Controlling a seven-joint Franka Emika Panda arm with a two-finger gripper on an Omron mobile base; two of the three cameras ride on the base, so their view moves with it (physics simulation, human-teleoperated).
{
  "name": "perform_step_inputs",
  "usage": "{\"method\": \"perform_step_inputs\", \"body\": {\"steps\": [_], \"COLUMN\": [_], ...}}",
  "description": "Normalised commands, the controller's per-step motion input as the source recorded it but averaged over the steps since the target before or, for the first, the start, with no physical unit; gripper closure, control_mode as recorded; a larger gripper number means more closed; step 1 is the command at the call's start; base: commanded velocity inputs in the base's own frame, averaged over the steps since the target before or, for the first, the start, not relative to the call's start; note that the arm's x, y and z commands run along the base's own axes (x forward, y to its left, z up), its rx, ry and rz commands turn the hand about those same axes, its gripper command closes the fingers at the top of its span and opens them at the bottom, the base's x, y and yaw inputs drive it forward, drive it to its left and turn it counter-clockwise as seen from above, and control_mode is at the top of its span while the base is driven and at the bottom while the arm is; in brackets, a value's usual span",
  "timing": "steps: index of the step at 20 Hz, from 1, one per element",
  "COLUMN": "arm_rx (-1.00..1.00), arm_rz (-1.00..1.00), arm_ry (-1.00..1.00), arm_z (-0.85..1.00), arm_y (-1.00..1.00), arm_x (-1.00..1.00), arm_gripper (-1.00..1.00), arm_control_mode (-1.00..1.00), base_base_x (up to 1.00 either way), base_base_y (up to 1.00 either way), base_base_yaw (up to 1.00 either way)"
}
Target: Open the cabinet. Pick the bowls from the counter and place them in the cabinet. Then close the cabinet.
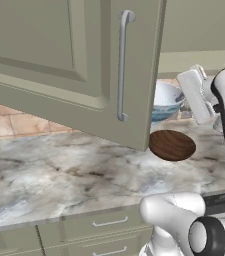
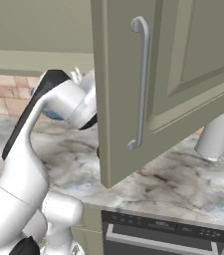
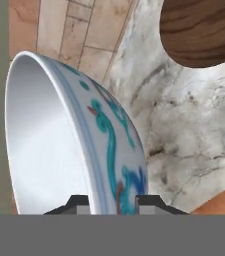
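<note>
Hand view, nearest first: pincer [image 3: 112, 201] straddles the rim of the white bowl [image 3: 74, 150], one fingertip [image 3: 79, 202] inside the wall, the other outside on the blue-green pattern. Both tips look pressed against the wall, so clamped on the bowl rim. The bowl fills the left half of that view, opening toward 9 o'clock. An olive strip of cabinet runs down the 9 o'clock edge.

Beyond the bowl, at 1 o'clock in the hand view, is the wooden bowl [image 3: 204, 30], dark brown, on the marble worktop [image 3: 184, 130]. It is apart from the white bowl, with bare worktop between them. Tan tile backsplash [image 3: 74, 30] is at 12 o'clock.

Left base view: drawer fronts [image 1: 109, 222] with short handles at 6 o'clock, below the worktop [image 1: 59, 170] edge. The wooden bowl [image 1: 172, 145] sits on the worktop just right of centre, its left edge hidden by the lower corner of the door. The white bowl [image 1: 166, 100] is behind it at about 2 o'clock, partly hidden by the door, with the hand right beside it. I cannot tell whether it rests on the worktop or is lifted.

The cabinet door [image 1: 74, 65] is swung open toward the camera and covers the upper left, with its silver bar handle [image 1: 123, 65] vertical.

Right base view: the door [image 2: 153, 84] is open, handle [image 2: 141, 84] upright, and the arm reaches behind its left edge. A sliver of the white bowl [image 2: 54, 113] shows under the wrist. A pale grey container [image 2: 215, 137] stands on the worktop [image 2: 173, 184] at 3 o'clock, well apart from the arm.
</note>
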Motion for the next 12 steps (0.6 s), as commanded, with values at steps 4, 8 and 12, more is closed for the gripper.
{"method": "perform_step_inputs", "body": {"steps": [4,8,12], "arm_rx": [0.06,0.10,0.02], "arm_rz": [0.00,0.00,0.00], "arm_ry": [-0.20,-0.07,-0.05], "arm_z": [-0.14,0.18,0.59], "arm_y": [-0.21,-0.11,0.00], "arm_x": [-1.00,-1.00,-0.27], "arm_gripper": [1.00,1.00,1.00], "arm_control_mode": [-1.00,-1.00,-1.00], "base_base_x": [0.00,0.00,0.00], "base_base_y": [0.00,0.00,0.00], "base_base_yaw": [0.00,0.00,0.00]}}
